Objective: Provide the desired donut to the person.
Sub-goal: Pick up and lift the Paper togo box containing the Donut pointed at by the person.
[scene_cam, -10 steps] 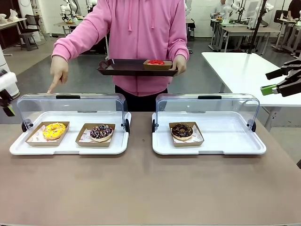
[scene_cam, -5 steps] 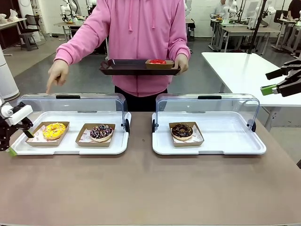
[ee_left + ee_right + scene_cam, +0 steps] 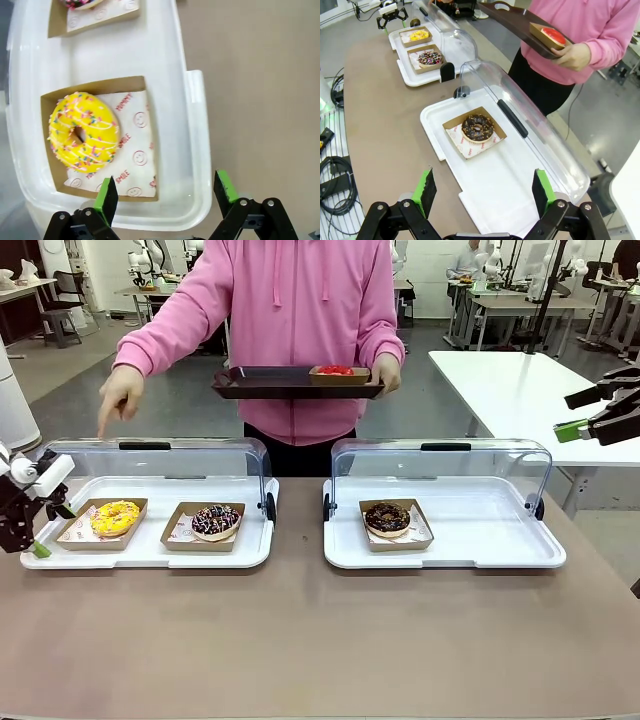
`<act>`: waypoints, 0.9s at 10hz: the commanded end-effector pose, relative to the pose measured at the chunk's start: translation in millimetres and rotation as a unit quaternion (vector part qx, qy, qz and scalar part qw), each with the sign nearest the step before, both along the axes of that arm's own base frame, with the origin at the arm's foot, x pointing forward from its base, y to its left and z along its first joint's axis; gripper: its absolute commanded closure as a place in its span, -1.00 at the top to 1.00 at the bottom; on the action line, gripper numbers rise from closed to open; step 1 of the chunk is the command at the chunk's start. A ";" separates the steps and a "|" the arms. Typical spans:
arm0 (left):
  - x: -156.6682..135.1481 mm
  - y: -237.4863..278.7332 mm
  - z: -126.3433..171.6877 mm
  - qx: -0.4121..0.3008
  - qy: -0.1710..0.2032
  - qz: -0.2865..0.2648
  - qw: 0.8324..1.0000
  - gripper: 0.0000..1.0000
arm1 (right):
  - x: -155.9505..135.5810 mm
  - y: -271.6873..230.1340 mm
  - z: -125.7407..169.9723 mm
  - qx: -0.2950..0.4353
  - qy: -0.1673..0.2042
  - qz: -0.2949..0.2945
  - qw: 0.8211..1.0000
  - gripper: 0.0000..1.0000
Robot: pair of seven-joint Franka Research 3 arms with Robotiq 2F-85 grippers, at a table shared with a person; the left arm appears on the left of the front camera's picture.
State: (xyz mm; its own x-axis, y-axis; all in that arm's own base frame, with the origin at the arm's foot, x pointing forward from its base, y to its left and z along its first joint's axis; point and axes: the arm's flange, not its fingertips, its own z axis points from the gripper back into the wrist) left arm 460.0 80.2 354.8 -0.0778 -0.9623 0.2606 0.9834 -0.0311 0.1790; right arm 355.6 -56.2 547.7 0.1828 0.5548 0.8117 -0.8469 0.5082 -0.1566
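Person (image 3: pixel 300 310) points a hand (image 3: pixel 118 400) down over the left case (image 3: pixel 150 552), evidently choosing the yellow donut (image 3: pixel 115 517) at its left end. Left gripper (image 3: pixel 165 192) hovers beside that donut's card tray (image 3: pixel 75 535), jaws spread wide for grasping; right gripper (image 3: pixel 482 192) hangs open, far right.

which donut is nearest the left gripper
The yellow sprinkled donut, right before the left gripper, whose jaws stand open; the other donuts lie farther away.
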 end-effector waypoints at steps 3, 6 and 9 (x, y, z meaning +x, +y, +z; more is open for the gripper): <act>27.6 0.5 -12.0 0.010 -0.018 0.045 0.999 1.00 | 0.8 0.5 -1.7 0.001 0.002 0.001 1.000 1.00; 34.7 5.0 -20.0 0.023 -0.023 0.050 0.998 1.00 | 0.8 0.5 -1.7 0.001 0.002 0.001 1.000 1.00; 33.9 6.1 -24.6 0.021 -0.017 0.050 0.998 1.00 | 0.8 0.5 -1.7 0.001 0.002 0.001 1.000 1.00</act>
